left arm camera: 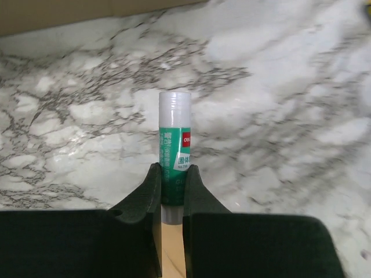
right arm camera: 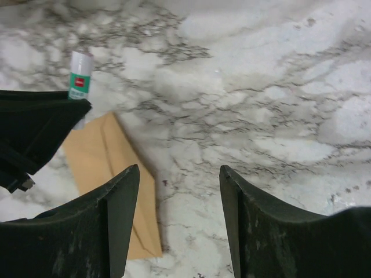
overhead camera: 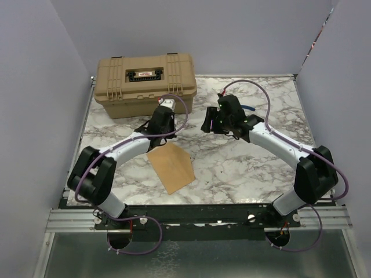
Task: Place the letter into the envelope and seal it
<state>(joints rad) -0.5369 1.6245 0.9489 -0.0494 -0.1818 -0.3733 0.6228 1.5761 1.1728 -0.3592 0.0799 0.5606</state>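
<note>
Your left wrist view shows what the overhead view cannot: the left gripper point(left arm camera: 173, 176) is clamped on a green-labelled glue stick point(left arm camera: 174, 130), pinching it near its lower end. Overhead, the envelope point(overhead camera: 170, 167) lies flat by the table's point(overhead camera: 261, 168) near edge, left of centre, just nearward of that gripper. Your right gripper point(right arm camera: 179, 197) has its jaws spread with nothing between them, and the envelope lies to its left.

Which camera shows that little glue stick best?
The left wrist view: the glue stick stands mid-picture, clamped in the left gripper, white cap and green label plain. The right wrist view shows it small, upper left, partly hidden behind that gripper. In the top view I cannot make it out.
</note>
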